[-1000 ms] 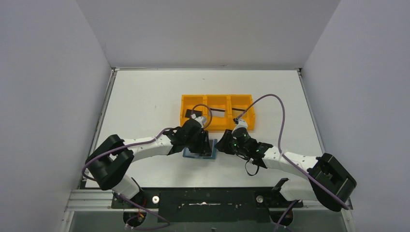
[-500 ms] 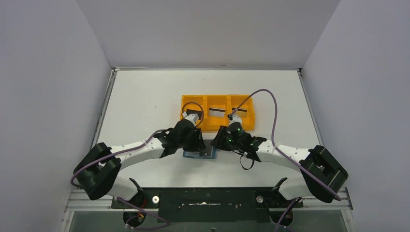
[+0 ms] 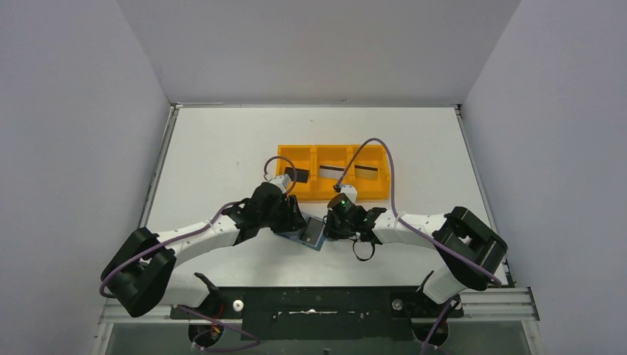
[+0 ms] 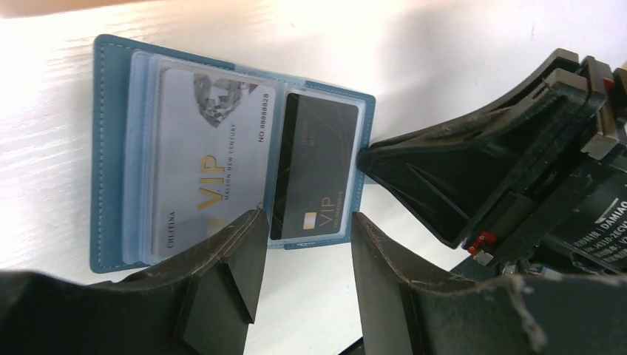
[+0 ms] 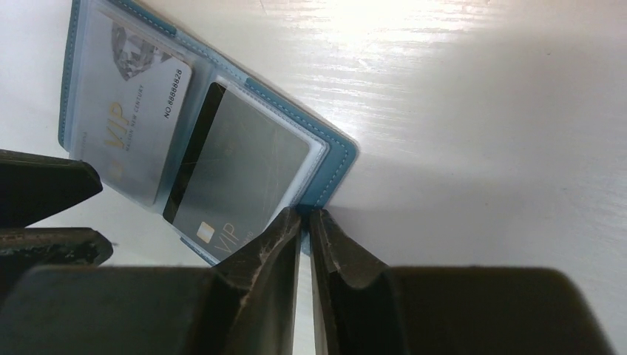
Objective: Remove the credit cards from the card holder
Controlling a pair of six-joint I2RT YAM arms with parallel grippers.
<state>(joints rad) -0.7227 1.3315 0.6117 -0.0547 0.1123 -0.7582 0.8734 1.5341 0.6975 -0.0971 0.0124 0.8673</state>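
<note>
The teal card holder (image 4: 111, 155) lies open on the white table, also seen from above (image 3: 313, 234). A silver credit card (image 4: 207, 159) sits in its left pocket and a black credit card (image 4: 314, 170) in its right pocket. My left gripper (image 4: 307, 244) stands open just above the holder's near edge, with nothing between its fingers. My right gripper (image 5: 304, 214) is shut on the card holder's teal right edge (image 5: 336, 159), beside the black card (image 5: 244, 170).
The orange three-compartment tray (image 3: 333, 148) stands just behind both grippers. It holds a black card (image 3: 299, 176) and two striped cards, one silver-grey and one gold. Both arms' purple cables loop over the tray.
The right gripper has come in from the right and shut on the holder's right edge. The holder has turned slightly. The left gripper slid left and opened a little wider.
</note>
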